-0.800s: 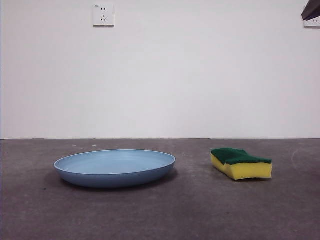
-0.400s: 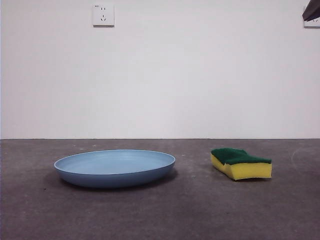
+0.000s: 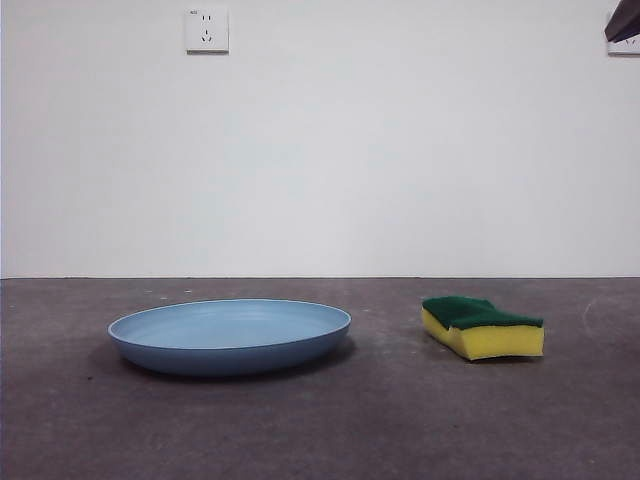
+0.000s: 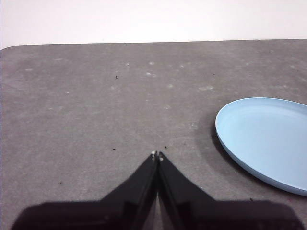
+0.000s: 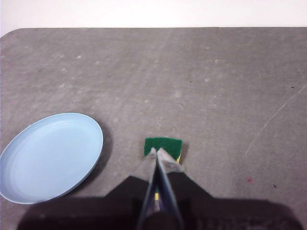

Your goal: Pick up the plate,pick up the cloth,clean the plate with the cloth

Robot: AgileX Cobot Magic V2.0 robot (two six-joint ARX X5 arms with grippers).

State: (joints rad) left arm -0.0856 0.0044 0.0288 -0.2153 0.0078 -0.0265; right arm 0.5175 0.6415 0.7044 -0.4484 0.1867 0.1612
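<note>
plate point(image 3: 230, 335) flat on the grey table point(image 3: 320, 430), sponge point(image 3: 484, 326) beside it, well apart, green side up. nothing lifted yet.

left gripper point(image 4: 157, 155) high over bare table, jaws pressed together; the plate lies off to one side of its tips, not under them.

right gripper point(image 5: 156, 151) also pressed together, tips lined up right over the sponge (its near end hidden behind the jaws); sponge's long axis seems to run along the jaw line.

judgement: right arm is nearer the sponge, left nearer the plate; both must spread before descending.
</note>
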